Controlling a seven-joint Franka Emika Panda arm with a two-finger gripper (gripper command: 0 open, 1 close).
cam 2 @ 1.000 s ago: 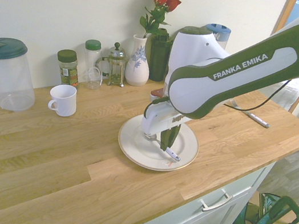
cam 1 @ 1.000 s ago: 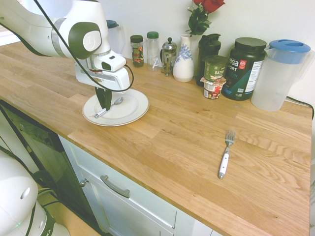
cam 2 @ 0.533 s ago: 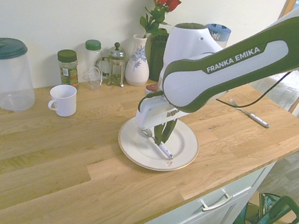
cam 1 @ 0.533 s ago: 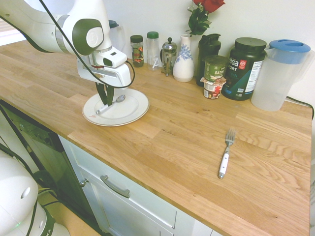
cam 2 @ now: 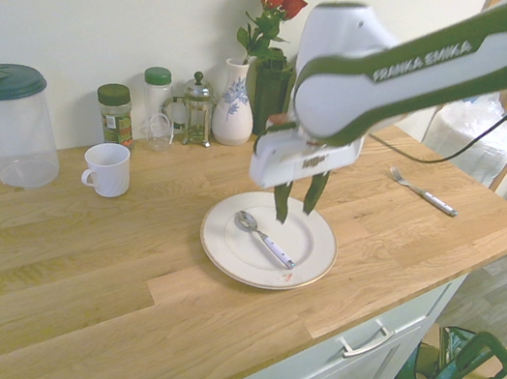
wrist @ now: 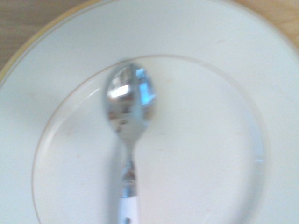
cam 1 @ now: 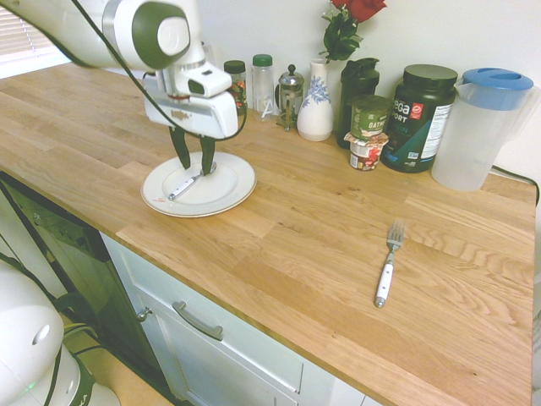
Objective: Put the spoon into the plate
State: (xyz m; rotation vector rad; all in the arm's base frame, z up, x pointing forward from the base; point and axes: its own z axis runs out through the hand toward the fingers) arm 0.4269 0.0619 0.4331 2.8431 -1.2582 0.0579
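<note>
Has opened the pincer [cam 1: 197, 170] and lifted it clear of the spoon [cam 2: 266, 239], after closed fingers low beside the handle earlier. In first exterior view, shows the spoon lying on the plate [cam 1: 232, 193], handle toward eight o'clock. Outward on the wooden counter [cam 1: 296, 245], places the fork [cam 1: 385, 277] at four, the vase [cam 1: 315, 118] at two, before a pale wall [cam 1: 262, 25].

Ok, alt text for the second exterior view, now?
Spoon lies on a white plate on a wooden counter; the robot's open gripper hovers above, empty. A mug and a fork sit to either side.
</note>
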